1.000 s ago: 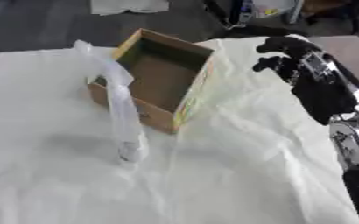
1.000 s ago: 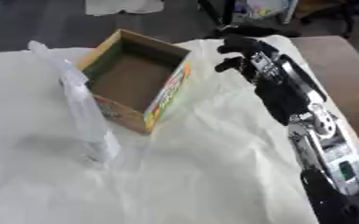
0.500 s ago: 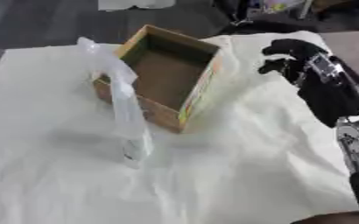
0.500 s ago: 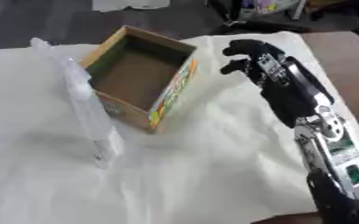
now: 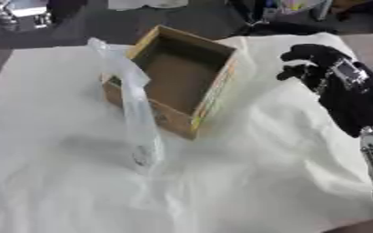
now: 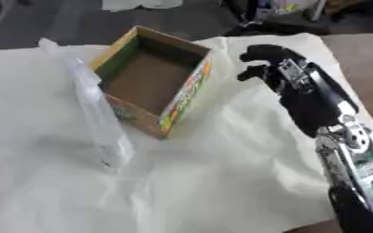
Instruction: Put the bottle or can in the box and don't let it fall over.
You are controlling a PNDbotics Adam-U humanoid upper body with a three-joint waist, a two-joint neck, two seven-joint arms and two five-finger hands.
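Bottle (image 5: pixel 138 123) is a tall clear plastic one, standing on the white cloth (image 5: pixel 245 182) just off the near-left wall of the cardboard box (image 5: pixel 178 84), leaning a bit, top toward the box's left corner. Box is open, looks empty inside, sitting skewed to us.

Right hand (image 5: pixel 313 66) hangs above the cloth to the right of the box, fingers curled, nothing in them. Left hand is just in the left eye view, at the top-left edge.

How we'd judge the step: the right hand is well apart from the bottle, with the box between them. We'd go over or around the near corner, not through the box wall. Grasp low to mid body, since a clear thin bottle that tall will likely tip if nudged up high. Lift straight, clear the rim, set it down flat on the box floor and release only once it stands.

Around: cloth is wrinkled near the bottle, so its footing is poor. Dark clutter at the far edge, out of the way. Only real obstacle is the box itself.
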